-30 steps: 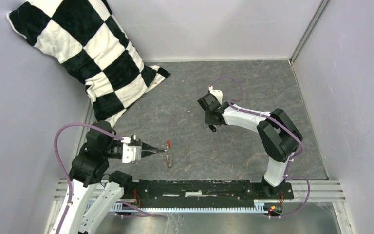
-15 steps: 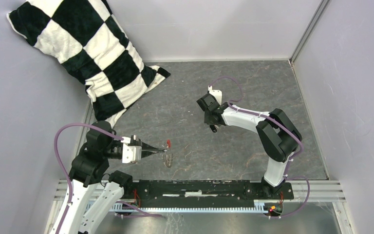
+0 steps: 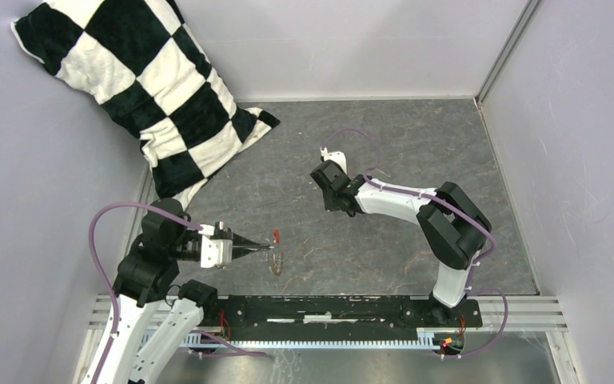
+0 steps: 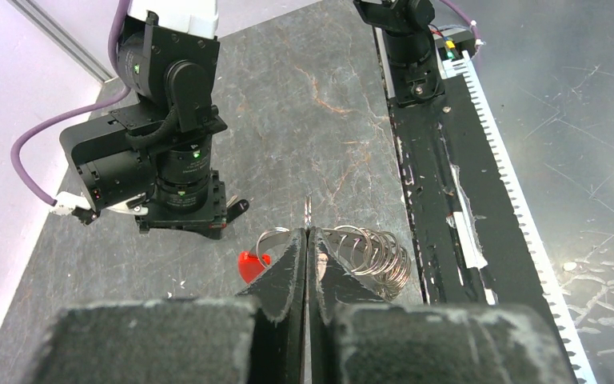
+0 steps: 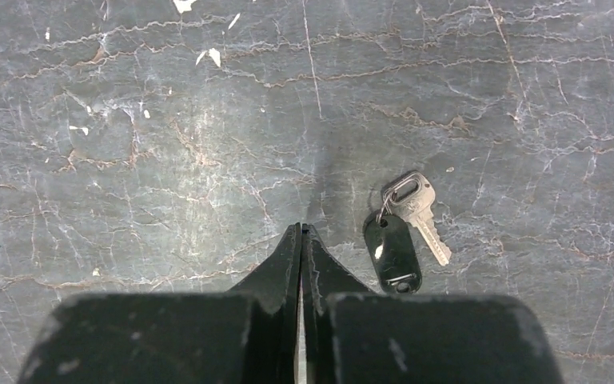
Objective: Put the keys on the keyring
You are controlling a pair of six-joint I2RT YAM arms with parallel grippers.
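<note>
The keys (image 5: 416, 206) are a small silver key on a tiny ring with a black oval fob (image 5: 393, 253), lying flat on the grey floor. My right gripper (image 5: 301, 232) is shut just left of them, with nothing between its fingers. My left gripper (image 4: 308, 234) is shut on the keyring (image 4: 372, 250), a thin silver loop strung with several small rings and a red tag (image 4: 251, 265). It holds the keyring well above the floor near the front rail, seen in the top view as the keyring (image 3: 277, 261).
A black-and-white checked pillow (image 3: 136, 88) leans in the back left corner. The black base rail (image 3: 328, 308) runs along the near edge. Grey walls close in the left, back and right sides. My right wrist (image 3: 332, 181) hangs over mid-floor.
My right gripper has closed on nothing and its wrist has shifted left and slightly toward the front. The left arm with the keyring has stayed still.
</note>
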